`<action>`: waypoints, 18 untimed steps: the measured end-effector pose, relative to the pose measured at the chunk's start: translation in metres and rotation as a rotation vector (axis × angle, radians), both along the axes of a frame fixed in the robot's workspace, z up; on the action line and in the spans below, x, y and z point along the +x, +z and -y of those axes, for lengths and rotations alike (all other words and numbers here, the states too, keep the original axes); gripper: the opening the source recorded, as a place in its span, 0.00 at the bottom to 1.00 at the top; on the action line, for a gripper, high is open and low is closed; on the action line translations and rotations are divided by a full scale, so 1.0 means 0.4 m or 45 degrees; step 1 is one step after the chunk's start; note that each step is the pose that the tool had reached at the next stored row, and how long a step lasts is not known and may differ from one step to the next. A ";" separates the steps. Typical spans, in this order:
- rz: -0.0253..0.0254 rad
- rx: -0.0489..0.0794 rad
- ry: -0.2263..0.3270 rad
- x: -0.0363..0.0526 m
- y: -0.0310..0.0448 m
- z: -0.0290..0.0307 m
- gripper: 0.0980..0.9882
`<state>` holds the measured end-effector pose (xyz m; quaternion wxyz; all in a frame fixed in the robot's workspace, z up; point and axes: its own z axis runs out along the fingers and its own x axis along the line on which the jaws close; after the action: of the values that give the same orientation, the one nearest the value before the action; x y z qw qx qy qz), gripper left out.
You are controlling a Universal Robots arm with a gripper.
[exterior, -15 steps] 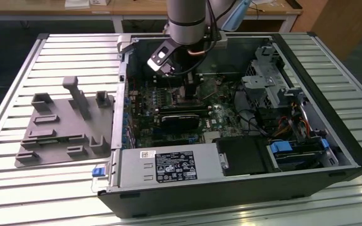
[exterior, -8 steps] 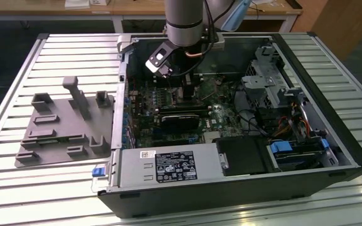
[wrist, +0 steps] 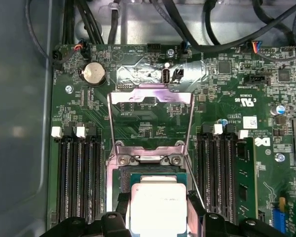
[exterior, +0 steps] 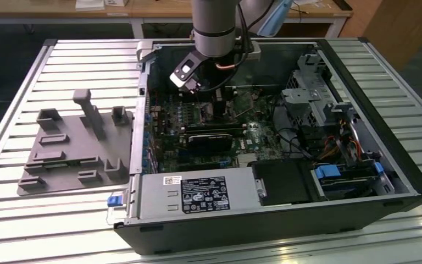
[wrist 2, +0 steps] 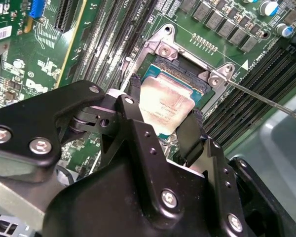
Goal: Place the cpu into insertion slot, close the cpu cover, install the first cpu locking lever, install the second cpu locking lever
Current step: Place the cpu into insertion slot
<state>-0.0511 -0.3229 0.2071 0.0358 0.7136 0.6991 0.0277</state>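
Placement is under way: the pincer (wrist 2: 164,104) clamps the cpu (wrist 2: 160,98) just over the insertion slot (wrist 2: 185,74). The cpu cover (wrist: 153,95) lies open; closing and locking are undone.

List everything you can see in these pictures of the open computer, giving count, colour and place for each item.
cpu: one, silver-grey, held over the insertion slot
insertion slot: one, dark, under the cpu
cpu cover: one, silver frame, standing open at the slot's edge
locking lever: one thin silver rod, beside the slot
memory slots: two black banks, flanking the slot
coin battery: one, silver, beyond the cover
black card: one, mid-case
power supply: one, silver, case corner near the grey fixture
computer case: one, black, on the table
grey fixture: one, on the exterior view's left
table: one, silver slats
arm: one, grey, reaching into the case
gripper: one, black, shut on the cpu
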 end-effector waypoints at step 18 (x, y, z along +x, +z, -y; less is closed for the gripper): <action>0.0001 0.000 0.014 -0.002 -0.032 -0.013 0.49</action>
<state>-0.0520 -0.3177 0.1942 0.0356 0.7096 0.7031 0.0279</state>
